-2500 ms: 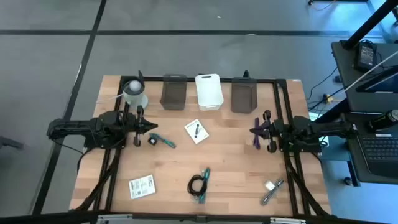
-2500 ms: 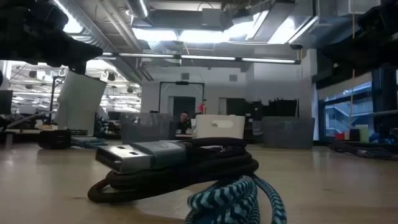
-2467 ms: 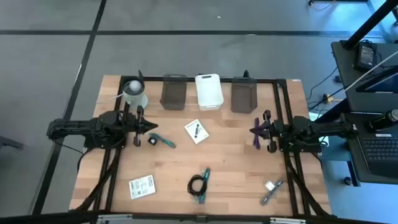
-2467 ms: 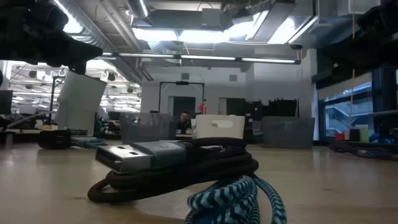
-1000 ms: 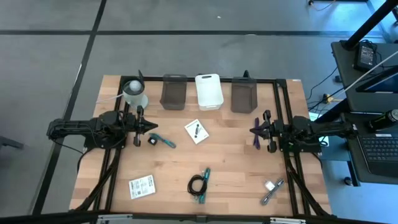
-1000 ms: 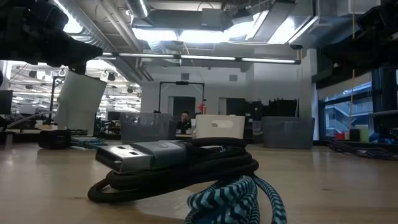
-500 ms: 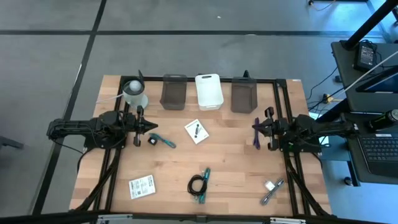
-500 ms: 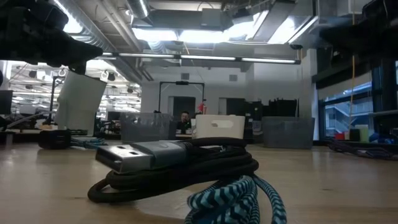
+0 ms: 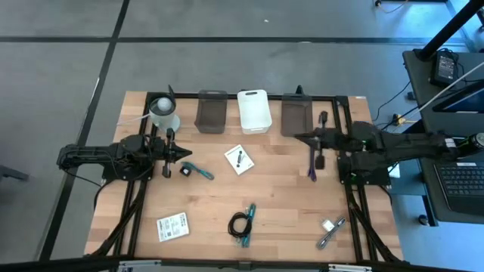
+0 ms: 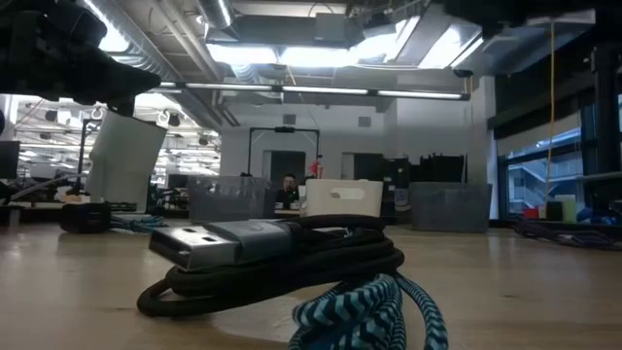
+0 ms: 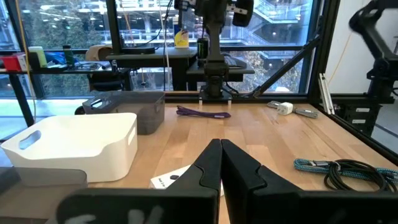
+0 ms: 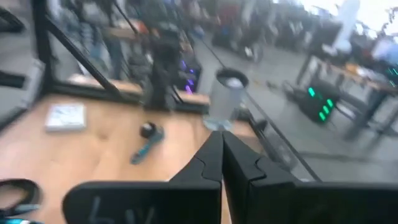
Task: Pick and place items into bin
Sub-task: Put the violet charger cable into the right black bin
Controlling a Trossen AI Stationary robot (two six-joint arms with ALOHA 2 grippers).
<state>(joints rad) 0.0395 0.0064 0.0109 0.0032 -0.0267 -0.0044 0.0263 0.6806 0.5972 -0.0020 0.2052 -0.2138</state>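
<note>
Beside right gripper (image 9: 299, 137) | fingers clenched, empty | purple tool (image 9: 312, 164) lies just below | left gripper (image 9: 184, 154) clenched

Bare wood lies open across the table (image 9: 280, 196) middle, between the card (image 9: 238, 159) and the coiled cable (image 9: 241, 224). Along the far edge, three bins (image 9: 254, 111) stand side by side with narrow gaps. The purple tool (image 9: 312, 162) lies just beside the right gripper (image 9: 302, 137).

Robotics lab: exposed ceiling ducts (image 10: 321, 29), glass walls, equipment benches (image 11: 205, 59) behind table.
</note>
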